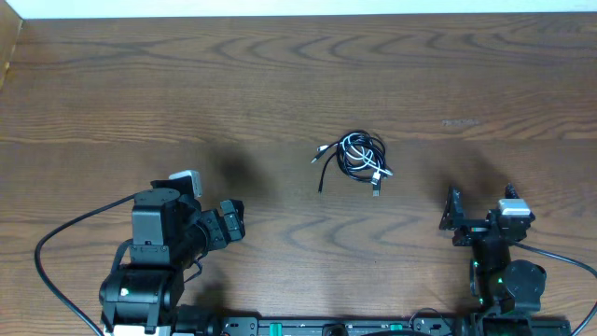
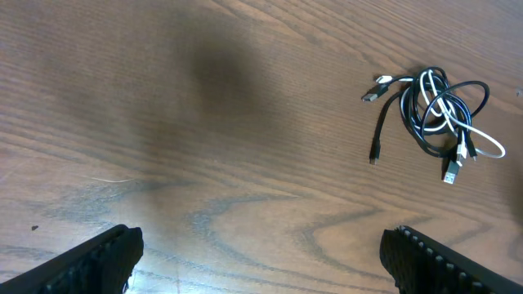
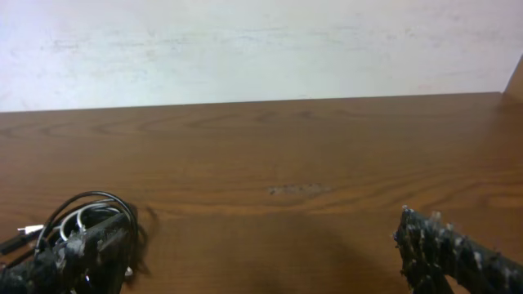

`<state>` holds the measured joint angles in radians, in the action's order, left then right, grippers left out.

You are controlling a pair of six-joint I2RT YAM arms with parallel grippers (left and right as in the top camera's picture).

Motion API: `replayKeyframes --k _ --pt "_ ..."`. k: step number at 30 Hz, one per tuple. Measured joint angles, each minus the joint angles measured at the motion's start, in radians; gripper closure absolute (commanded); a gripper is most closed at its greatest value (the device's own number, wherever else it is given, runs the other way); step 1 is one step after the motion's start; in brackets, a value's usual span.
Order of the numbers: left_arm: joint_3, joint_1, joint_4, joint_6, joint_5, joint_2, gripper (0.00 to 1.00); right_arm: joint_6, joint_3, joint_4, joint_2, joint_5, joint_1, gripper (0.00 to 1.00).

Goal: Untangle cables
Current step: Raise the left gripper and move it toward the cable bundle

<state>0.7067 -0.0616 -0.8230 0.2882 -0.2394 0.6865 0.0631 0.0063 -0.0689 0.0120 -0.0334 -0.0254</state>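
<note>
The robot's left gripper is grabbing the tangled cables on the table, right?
No. The left gripper is open and apart from the cables, which lie tangled on the table. The left wrist view shows it.

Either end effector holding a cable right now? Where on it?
Nothing held. Left end effector and right end effector both open, apart from the cables tangled on the table.

My overhead camera looks straight down on the table from well above. The left wrist view sits closer, tilted down over its own fingers — the cables lie upper right. The right wrist view looks low, almost level toward the wall — same cables, lower left.
</note>
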Motion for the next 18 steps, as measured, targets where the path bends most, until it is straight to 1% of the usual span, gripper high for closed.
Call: replayKeyframes --k 9,14,18 --pt "0.000 0.000 0.000 0.000 0.000 0.000 0.02 0.038 0.005 -0.021 0.000 0.001 0.000 0.01" --pt "0.000 0.000 0.001 -0.001 0.009 0.000 0.02 0.040 0.061 -0.137 0.016 0.001 0.000 0.01" --pt "0.000 0.000 0.005 -0.001 0.013 0.000 0.02 0.040 0.135 -0.225 0.078 0.000 0.000 0.01"
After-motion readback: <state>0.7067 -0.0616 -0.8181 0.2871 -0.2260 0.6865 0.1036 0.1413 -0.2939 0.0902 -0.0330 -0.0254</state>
